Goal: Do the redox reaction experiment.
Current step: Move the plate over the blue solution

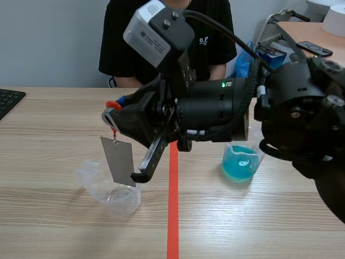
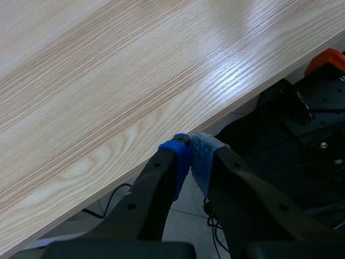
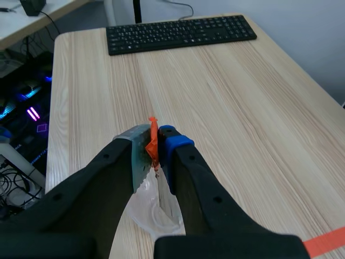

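My right gripper (image 1: 111, 116) comes in from the right, past the middle, and is shut on a small red tab (image 3: 152, 141). From the tab a grey metal plate (image 1: 119, 161) hangs on a short red string. The plate's lower edge is just over an empty clear beaker (image 1: 112, 193), which shows beneath the fingers (image 3: 153, 210) in the right wrist view. A second beaker with blue liquid (image 1: 240, 163) stands right of the red line. My left gripper (image 2: 190, 149) is shut on nothing, held over the table's edge; it is not seen in the scene view.
A person in a black shirt (image 1: 161, 48) sits across the table. A black keyboard (image 3: 180, 32) lies at the far left end (image 1: 8, 100). An orange-red tape line (image 1: 172, 216) runs down the table's middle. Below the table edge are cables and dark gear (image 2: 280, 135).
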Controlling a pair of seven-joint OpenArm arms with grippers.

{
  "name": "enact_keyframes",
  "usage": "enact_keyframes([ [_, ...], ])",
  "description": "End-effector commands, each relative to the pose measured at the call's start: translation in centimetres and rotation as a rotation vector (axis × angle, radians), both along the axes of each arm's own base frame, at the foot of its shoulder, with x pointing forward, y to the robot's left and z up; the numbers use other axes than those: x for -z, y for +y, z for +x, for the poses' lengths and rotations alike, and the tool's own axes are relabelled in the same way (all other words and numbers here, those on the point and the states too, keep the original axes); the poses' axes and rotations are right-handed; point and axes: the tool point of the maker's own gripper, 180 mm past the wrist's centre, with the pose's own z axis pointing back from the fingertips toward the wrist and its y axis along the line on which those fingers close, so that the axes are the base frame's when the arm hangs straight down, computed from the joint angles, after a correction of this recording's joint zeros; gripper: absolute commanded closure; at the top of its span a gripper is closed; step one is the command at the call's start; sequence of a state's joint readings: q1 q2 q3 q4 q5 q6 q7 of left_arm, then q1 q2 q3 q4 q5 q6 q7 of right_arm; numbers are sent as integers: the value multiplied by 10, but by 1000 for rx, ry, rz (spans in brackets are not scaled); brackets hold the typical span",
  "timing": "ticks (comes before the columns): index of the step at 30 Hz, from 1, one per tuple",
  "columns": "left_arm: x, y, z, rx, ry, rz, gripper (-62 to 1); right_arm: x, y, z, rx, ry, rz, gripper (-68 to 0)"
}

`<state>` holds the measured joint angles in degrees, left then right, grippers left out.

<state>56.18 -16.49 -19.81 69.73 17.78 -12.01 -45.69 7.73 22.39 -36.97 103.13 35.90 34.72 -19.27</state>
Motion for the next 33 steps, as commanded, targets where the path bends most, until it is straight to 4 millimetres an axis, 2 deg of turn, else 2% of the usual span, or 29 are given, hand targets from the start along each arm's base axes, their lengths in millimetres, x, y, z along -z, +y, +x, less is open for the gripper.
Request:
enact_keyframes([
  [1, -6, 0, 5, -4, -28, -5, -36, -24, -4, 6, 15, -43, 35, -17],
  [8, -6, 0, 5, -4, -28, -5, -36, -50, -12, 3, 19, -56, 48, -17],
  [14, -6, 0, 5, -4, -28, -5, -36, -64, -25, 9, 51, -61, 43, -17],
  [24, -6, 0, 5, -4, -28, -5, -36, -70, -70, 33, 162, -76, -11, -17],
  [33, -6, 0, 5, -4, -28, -5, -36, -74, -112, 43, 218, -90, -90, -17],
])
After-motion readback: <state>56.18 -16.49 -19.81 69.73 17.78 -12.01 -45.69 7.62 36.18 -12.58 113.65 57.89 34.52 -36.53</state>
